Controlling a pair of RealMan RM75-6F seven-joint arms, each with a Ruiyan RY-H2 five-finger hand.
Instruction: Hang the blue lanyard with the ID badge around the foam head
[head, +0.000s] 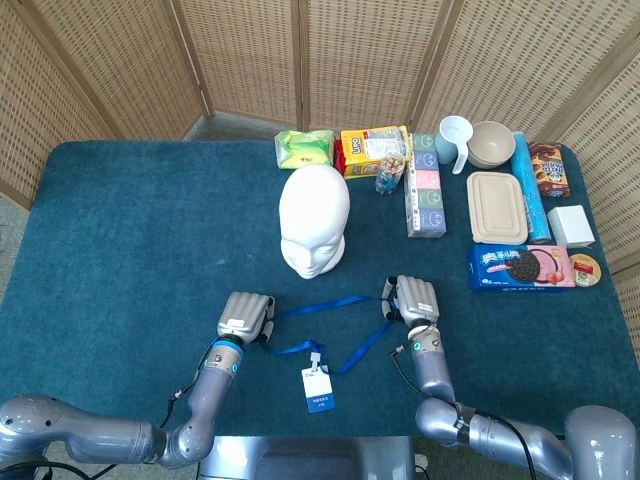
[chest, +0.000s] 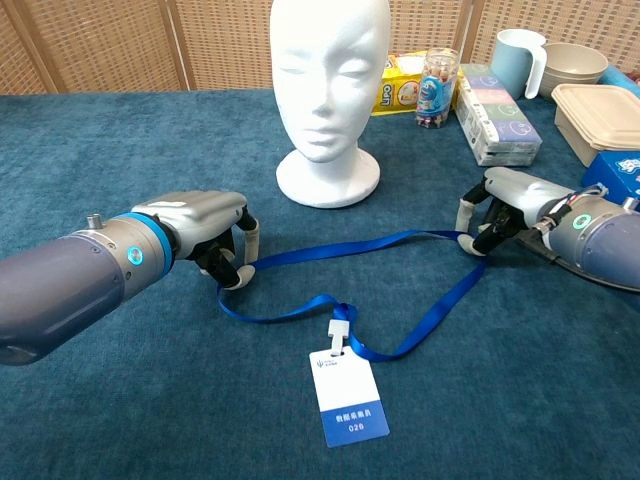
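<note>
The white foam head (head: 314, 220) (chest: 328, 90) stands upright in the middle of the table. In front of it the blue lanyard (head: 330, 303) (chest: 350, 247) lies flat on the blue cloth, and its ID badge (head: 318, 388) (chest: 347, 398) lies nearest me. My left hand (head: 246, 318) (chest: 215, 235) has its fingers curled over the left end of the strap loop and pinches it. At the right end my right hand (head: 413, 300) (chest: 500, 205) grips the strap the same way. Both hands sit low on the cloth, short of the foam head.
Behind and right of the foam head lie snack packs (head: 372, 150), a tall box (head: 425, 186), a cup (head: 455, 140), a bowl (head: 491, 143), a lidded tray (head: 497, 207) and a cookie pack (head: 520, 266). A wicker screen (head: 300, 60) closes the back.
</note>
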